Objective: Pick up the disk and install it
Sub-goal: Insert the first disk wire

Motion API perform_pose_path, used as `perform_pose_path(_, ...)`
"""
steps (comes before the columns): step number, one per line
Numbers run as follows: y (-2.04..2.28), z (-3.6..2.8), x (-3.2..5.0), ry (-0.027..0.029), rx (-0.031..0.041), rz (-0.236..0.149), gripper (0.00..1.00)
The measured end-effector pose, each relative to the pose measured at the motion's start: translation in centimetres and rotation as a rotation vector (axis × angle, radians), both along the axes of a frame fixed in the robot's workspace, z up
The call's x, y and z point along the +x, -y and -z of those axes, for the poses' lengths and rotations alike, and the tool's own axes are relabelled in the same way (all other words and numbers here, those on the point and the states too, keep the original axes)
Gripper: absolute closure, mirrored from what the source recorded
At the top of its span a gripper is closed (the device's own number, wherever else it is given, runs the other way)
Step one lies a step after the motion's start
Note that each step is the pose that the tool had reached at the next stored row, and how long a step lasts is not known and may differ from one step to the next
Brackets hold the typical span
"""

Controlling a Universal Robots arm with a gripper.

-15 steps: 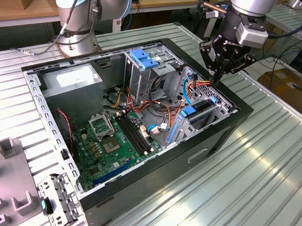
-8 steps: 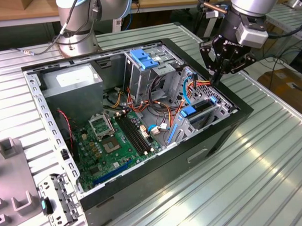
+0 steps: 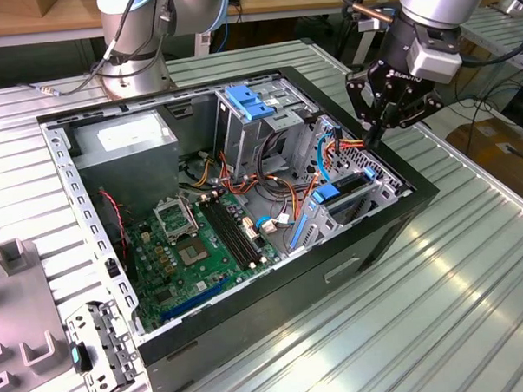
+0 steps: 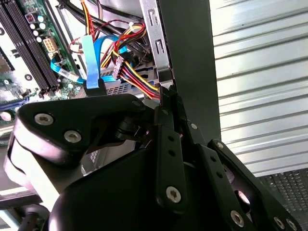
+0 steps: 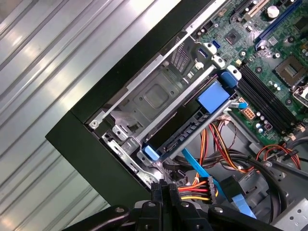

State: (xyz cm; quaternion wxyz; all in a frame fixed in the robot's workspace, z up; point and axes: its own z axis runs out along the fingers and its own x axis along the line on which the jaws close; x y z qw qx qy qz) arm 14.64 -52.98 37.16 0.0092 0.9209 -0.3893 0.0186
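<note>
The surface (image 3: 473, 265) was grey metal with long ridges, and more desks stood behind it. An open computer case (image 3: 276, 334) lay flat on it with its side off.

The claw (image 3: 373, 137) hung over the case, just above the corner on the exterior view's right. In both wrist views its two fingers looked nearly closed, with a plug between them. The tips pointed down into that corner of the case.

The disk (image 5: 190, 126) was inside the case, in the metal cage at that same corner. It stood on its thin edge in a slot, with its bright blue frame showing at both ends. It looked to be sitting in its place, or very close to it. I could not tell if it had clicked all the way in.

The plug with red, yellow and black wires (image 5: 192, 190) was held between the claw tips. A flat blue cable (image 5: 199, 168) ran near it.

This step looked like the last part of the job, getting the power plug into the disk. To do it well, the claw would need to press the plug softly and straight into the disk's socket. It should not tug on the wires, so none get pinched or pulled out. A crooked push could jam the plug.
</note>
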Motion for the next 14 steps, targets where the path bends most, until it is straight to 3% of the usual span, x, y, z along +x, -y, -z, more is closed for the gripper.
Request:
perform_pose_path(6, 0.00, 0.00, 0.00, 0.0000, 0.0000, 0.088, 0.83)
perform_pose_path(10, 0.00, 0.00, 0.00, 0.0000, 0.0000, 0.219, 0.83)
perform_pose_path(14, 0.00, 0.01, 0.00, 0.0000, -0.0001, 0.307, 0.83)
